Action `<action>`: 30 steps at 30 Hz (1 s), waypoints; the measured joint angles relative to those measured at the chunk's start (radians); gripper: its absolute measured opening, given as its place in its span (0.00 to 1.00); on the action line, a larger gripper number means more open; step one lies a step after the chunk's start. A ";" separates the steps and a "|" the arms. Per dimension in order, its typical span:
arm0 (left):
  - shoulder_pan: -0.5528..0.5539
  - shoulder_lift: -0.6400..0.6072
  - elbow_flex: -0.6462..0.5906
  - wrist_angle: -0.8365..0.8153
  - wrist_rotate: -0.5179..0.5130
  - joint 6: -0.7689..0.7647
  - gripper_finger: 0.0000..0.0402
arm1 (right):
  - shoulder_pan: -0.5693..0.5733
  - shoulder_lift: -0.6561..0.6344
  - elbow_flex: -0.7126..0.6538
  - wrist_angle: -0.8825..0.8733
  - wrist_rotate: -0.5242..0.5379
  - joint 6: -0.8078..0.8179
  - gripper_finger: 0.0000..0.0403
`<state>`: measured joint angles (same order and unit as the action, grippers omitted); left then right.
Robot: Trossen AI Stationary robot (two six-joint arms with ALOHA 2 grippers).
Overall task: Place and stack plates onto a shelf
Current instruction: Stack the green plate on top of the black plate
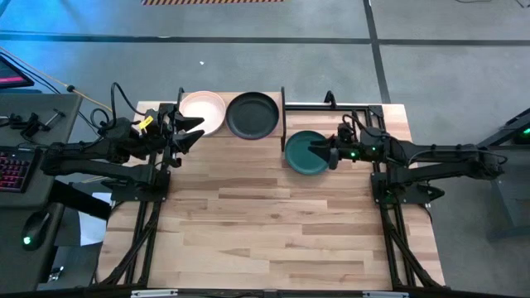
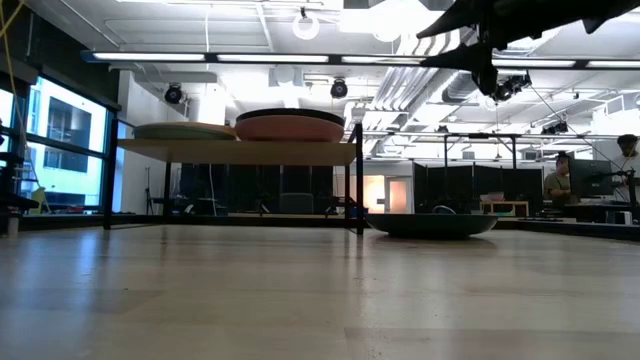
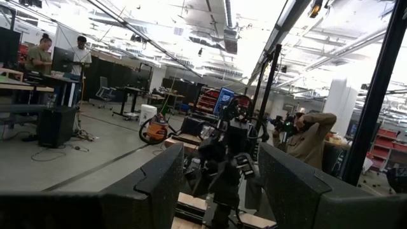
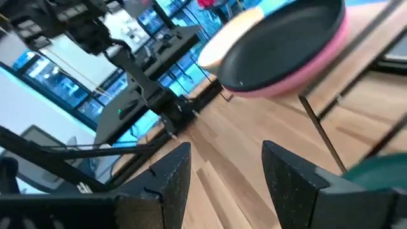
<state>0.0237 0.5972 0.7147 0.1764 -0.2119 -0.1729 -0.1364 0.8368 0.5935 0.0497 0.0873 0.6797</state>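
Note:
The shelf (image 1: pixel 226 133) (image 2: pixel 235 151) stands at the table's far edge and carries two stacks. In the high view, a pale pink plate (image 1: pixel 203 112) tops the left stack. A black plate (image 1: pixel 252 114) (image 4: pixel 286 38) tops the right stack and lies on a magenta plate (image 4: pixel 331 54). A dark teal plate (image 1: pixel 305 156) (image 2: pixel 432 224) rests flat on the tabletop just right of the shelf. My right gripper (image 1: pixel 317 151) (image 4: pixel 226 172) is open and hovers well above the teal plate. My left gripper (image 1: pixel 195 132) (image 3: pixel 219 184) is open near the shelf's left near corner.
Black metal posts (image 1: pixel 283 112) flank the shelf, and one stands between the teal plate and the black plate. The arms' frames run along the table's left and right edges. The wooden tabletop (image 1: pixel 265 223) stretches toward the near edge. People show in the room beyond.

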 joint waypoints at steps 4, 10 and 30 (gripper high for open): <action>0.000 0.000 0.000 0.000 0.000 0.000 0.47 | 0.000 0.001 0.018 -0.159 0.039 0.085 0.43; 0.000 0.000 0.000 0.000 0.000 0.000 0.47 | -0.003 0.067 0.011 -0.651 0.185 0.357 0.43; 0.000 0.000 0.000 0.000 0.000 -0.009 0.47 | -0.166 0.465 -0.069 -0.429 0.219 0.631 0.41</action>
<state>0.0238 0.5972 0.7147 0.1764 -0.2122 -0.1822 -0.3024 1.3013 0.5247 -0.3790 0.3065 1.3107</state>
